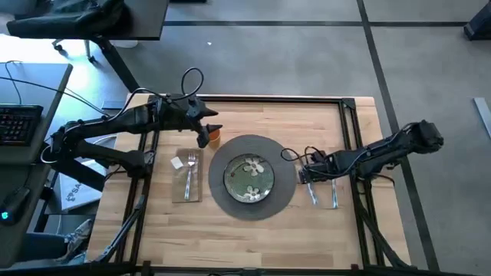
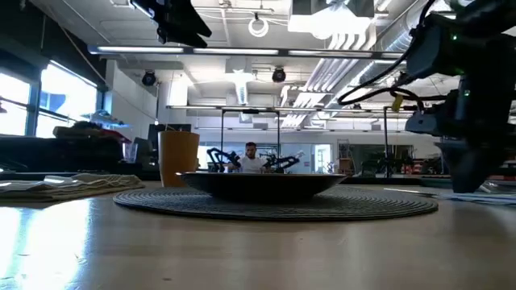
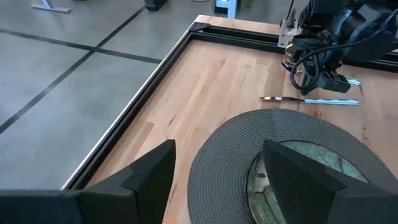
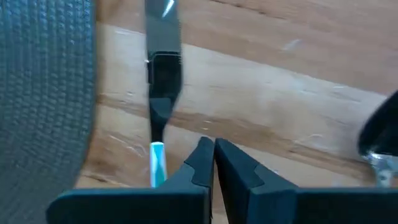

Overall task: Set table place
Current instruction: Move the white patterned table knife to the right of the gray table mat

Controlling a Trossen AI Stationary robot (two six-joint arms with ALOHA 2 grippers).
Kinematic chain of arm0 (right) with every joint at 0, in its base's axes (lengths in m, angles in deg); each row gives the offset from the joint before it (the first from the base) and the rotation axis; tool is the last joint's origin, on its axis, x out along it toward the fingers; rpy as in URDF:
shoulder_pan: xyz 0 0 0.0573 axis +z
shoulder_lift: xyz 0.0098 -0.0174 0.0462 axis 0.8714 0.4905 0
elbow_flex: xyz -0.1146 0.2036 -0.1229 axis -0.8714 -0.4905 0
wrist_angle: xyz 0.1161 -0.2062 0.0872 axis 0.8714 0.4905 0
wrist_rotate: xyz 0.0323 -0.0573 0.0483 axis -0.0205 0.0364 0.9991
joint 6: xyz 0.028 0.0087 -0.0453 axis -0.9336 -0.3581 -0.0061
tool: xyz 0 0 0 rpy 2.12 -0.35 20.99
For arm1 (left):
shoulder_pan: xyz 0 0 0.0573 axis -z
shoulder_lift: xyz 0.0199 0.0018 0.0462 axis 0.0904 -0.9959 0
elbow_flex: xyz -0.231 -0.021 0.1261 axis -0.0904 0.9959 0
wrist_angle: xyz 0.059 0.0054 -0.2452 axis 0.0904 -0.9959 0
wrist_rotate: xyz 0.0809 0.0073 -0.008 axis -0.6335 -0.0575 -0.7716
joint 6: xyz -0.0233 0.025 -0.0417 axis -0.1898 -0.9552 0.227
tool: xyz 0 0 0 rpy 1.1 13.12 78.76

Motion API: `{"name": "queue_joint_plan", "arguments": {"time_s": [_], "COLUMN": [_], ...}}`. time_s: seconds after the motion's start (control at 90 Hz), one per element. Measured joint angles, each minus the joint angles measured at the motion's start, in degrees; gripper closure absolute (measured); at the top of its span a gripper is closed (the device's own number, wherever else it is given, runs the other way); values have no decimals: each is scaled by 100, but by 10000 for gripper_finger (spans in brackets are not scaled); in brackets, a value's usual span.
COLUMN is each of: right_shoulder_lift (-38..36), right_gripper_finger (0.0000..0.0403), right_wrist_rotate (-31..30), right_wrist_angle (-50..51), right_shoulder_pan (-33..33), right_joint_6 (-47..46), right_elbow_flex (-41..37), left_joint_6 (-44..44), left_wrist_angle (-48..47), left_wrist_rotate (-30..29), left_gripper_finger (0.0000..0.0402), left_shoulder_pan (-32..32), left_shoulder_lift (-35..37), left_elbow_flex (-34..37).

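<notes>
The round dark-grey placemat [image 1: 253, 178] lies mid-table with the green flowered plate [image 1: 249, 179] on it. An orange cup [image 2: 178, 157] stands upright on the wood just beyond the mat's far-left rim. My left gripper [image 1: 205, 136] hangs open well above the cup [image 1: 215, 136], touching nothing. Left of the mat, a fork [image 1: 189, 173] lies on the beige napkin [image 1: 186, 176]. To the mat's right lie a knife [image 4: 163, 74] and a spoon [image 1: 334, 193]. My right gripper [image 4: 213, 149] is shut, low over the wood between them, with nothing between its fingers.
The table's black frame [image 1: 349, 123] runs along the far and right edges, close behind my right arm. Bare wood lies at the near side of the table [image 1: 253, 241]. A grey desk with a keyboard [image 1: 15, 123] stands off to the left.
</notes>
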Motion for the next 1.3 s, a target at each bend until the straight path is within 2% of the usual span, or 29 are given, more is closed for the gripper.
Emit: {"name": "queue_joint_plan", "arguments": {"time_s": [0.278, 0.633, 1.011, 1.3], "right_shoulder_lift": [-4, 0, 4, 186], "right_gripper_finger": [403, 403, 403, 403], "right_wrist_rotate": [301, 409, 573, 382], "right_wrist_angle": [90, 61, -408, -744], "right_shoulder_pan": [462, 1380, 1966, 2151], "right_joint_6": [-199, -1572, -2432, -2712], "right_elbow_flex": [0, 48, 75, 91], "left_joint_6": [49, 50, 50, 7], "left_wrist_angle": [-4, -5, -4, -8], "left_wrist_rotate": [0, -2, -2, -2], "left_gripper_finger": [179, 179, 179, 179], "left_shoulder_pan": [1, 0, 1, 1], "left_shoulder_lift": [0, 0, 0, 0], "left_elbow_flex": [0, 0, 0, 0]}}
